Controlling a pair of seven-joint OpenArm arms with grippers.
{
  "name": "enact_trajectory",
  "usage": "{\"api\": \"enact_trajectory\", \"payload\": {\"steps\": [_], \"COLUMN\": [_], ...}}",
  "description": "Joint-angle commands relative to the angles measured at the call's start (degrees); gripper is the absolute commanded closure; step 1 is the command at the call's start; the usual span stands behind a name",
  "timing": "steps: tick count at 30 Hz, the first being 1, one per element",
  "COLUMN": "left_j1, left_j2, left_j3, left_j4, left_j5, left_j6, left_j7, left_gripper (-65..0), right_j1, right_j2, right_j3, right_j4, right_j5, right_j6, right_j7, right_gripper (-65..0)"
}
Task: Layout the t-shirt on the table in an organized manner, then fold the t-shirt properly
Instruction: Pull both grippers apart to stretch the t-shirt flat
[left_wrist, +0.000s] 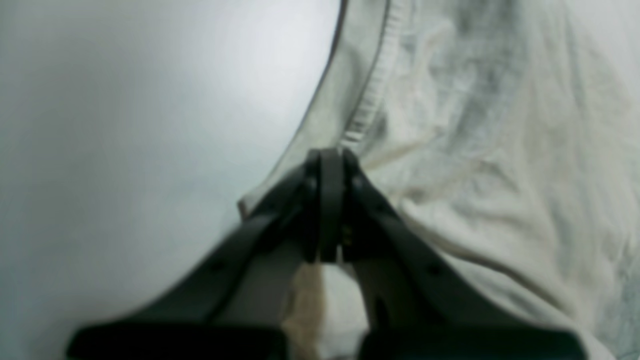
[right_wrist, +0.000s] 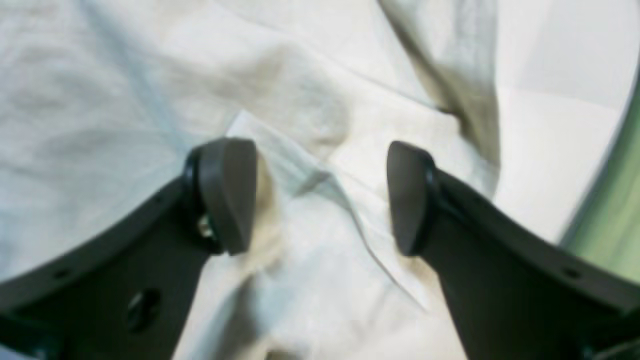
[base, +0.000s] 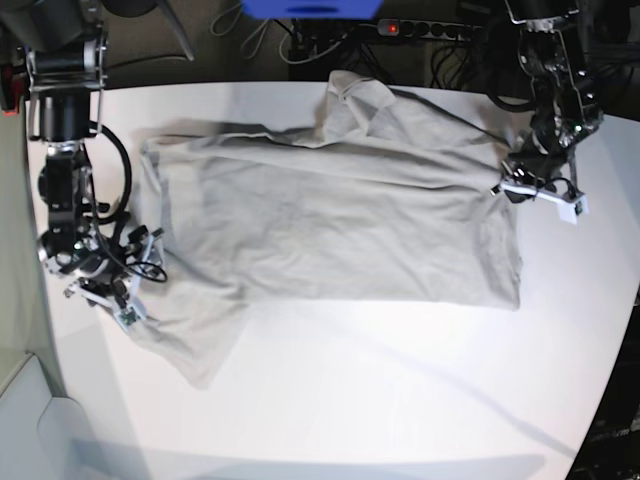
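Layout stage well advanced; no fold started.

The t-shirt (base: 330, 225) lies spread across the middle of the counter (base: 400, 400), body mostly flat but wrinkled, one sleeve bunched at the upper centre of the base view and another trailing toward the lower left. The left end effector (left_wrist: 331, 165), at the right edge of the base view, is clenched on the t-shirt's edge beside a ribbed seam. The right end effector (right_wrist: 320, 195), at the left of the base view, stands released, jaws apart over a creased flap. Judgement: smoothing and straightening remain, then all folding.
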Motion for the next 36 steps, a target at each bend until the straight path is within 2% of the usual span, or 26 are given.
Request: {"api": "enact_trajectory", "payload": {"steps": [1,6,9,12,16,23,28,36], "left_j1": [-0.54,-0.54,-0.54,-0.54,-0.54,-0.54,-1.25,-1.77], "left_j2": [-0.50,-0.50,-0.50,-0.50,-0.50,-0.50,-0.50,-0.50], "left_j3": [-0.20,-0.20,-0.20,-0.20,-0.20,-0.20,-0.20,-0.20], "left_j4": [0.87,1.13,1.31,1.22,1.05,0.87,0.87,0.78], "left_j5": [-0.39,-0.39,-0.39,-0.39,-0.39,-0.39,-0.39,-0.39], "left_j6": [-0.12,-0.12,-0.12,-0.12,-0.12,-0.12,-0.12,-0.12], "left_j7": [-0.83,-0.83,-0.83,-0.83,-0.83,-1.01,-0.83,-0.83], "left_gripper": [-0.5,-0.5,-0.5,-0.5,-0.5,-0.5,-0.5,-0.5], "right_j1": [1.32,1.40,1.23,1.40,0.44,-7.92,-14.60,-19.08], "right_j2": [0.67,0.93,0.93,0.93,1.11,-0.65,-0.91,-2.58], "right_j3": [0.29,0.29,0.29,0.65,2.93,15.77,22.10,35.37], "right_j4": [-0.73,-3.54,-3.19,-3.01,2.79,20.72,26.35,29.34], "right_j5": [0.17,0.17,0.17,0.17,0.17,0.17,0.43,0.52], "right_j6": [0.42,0.42,0.42,0.42,0.42,0.59,0.68,0.77], "right_j7": [1.20,2.96,2.78,2.52,2.43,-0.56,-0.39,-0.39], "right_gripper": [-36.3,-26.4,-15.3,0.0,0.0,0.0,0.0,0.0]}}
